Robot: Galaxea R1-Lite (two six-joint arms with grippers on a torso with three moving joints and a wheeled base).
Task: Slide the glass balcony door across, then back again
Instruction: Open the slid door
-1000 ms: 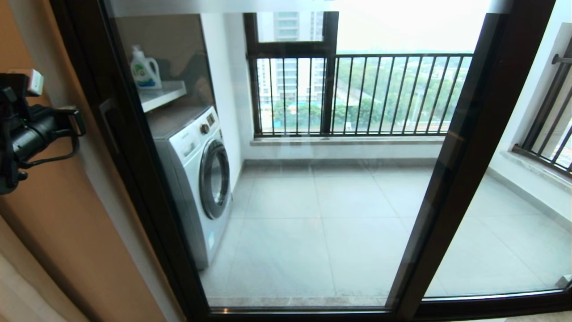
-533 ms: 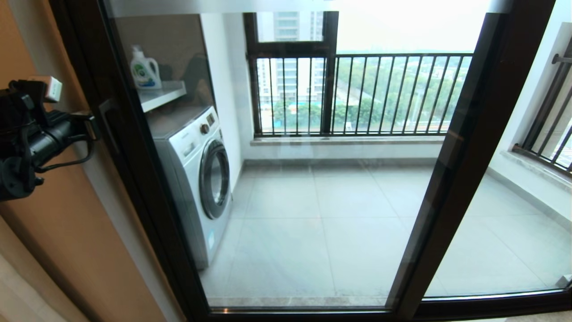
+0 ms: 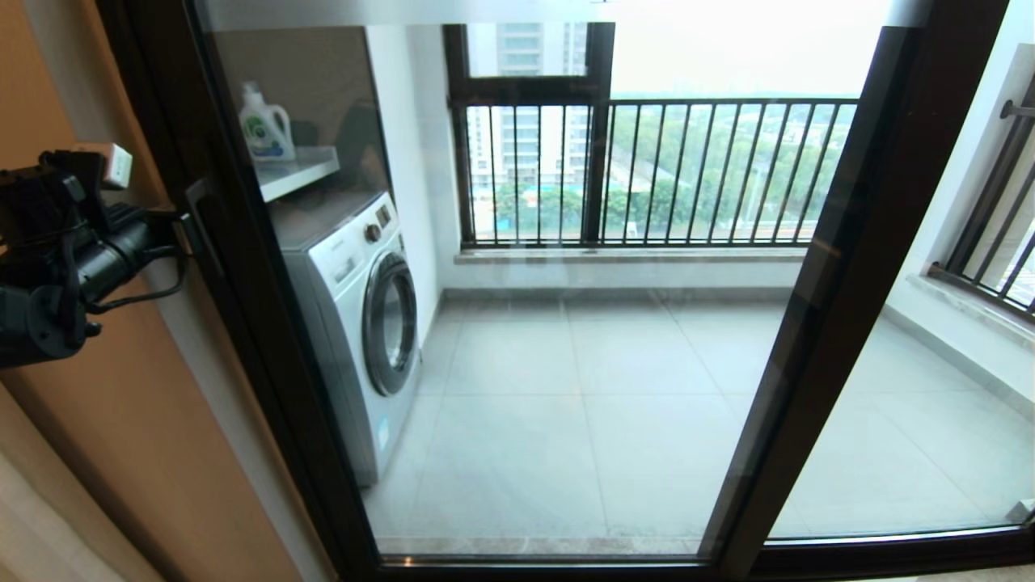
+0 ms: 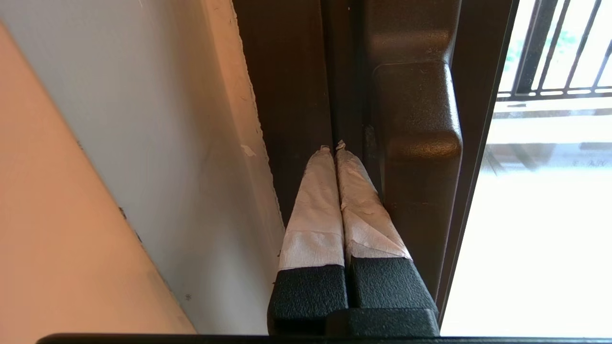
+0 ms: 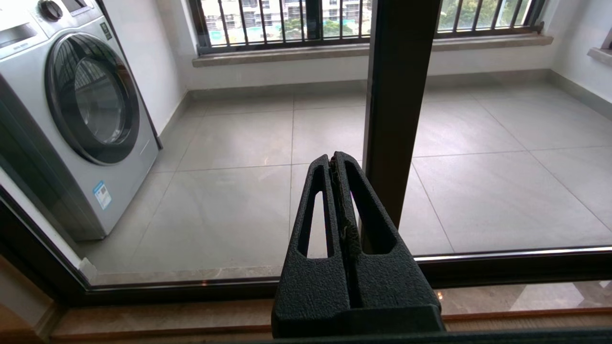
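Note:
The glass balcony door [image 3: 251, 339] fills the head view, with its dark stile at the left. The slim pull handle [image 3: 200, 220] sits on that stile. My left gripper [image 3: 176, 228] reaches in from the left, level with the handle. In the left wrist view this gripper [image 4: 333, 145] is shut with nothing between its fingers. Its white-taped fingertips [image 4: 315, 191] rest in the dark groove right beside the handle [image 4: 416, 138]. My right gripper [image 5: 334, 160] is shut and empty, held low in front of the door's other stile [image 5: 397, 95]. It is out of the head view.
Behind the glass stand a washing machine [image 3: 356, 323], a shelf with a detergent bottle [image 3: 265, 125] and the black barred railing [image 3: 687, 170]. A second dark-framed glass panel [image 3: 914, 420] lies to the right. An orange-tan wall [image 3: 121, 420] borders the door on the left.
My left arm has moved right, from beside the wall up to the door's handle stile. The door stands almost where it was.

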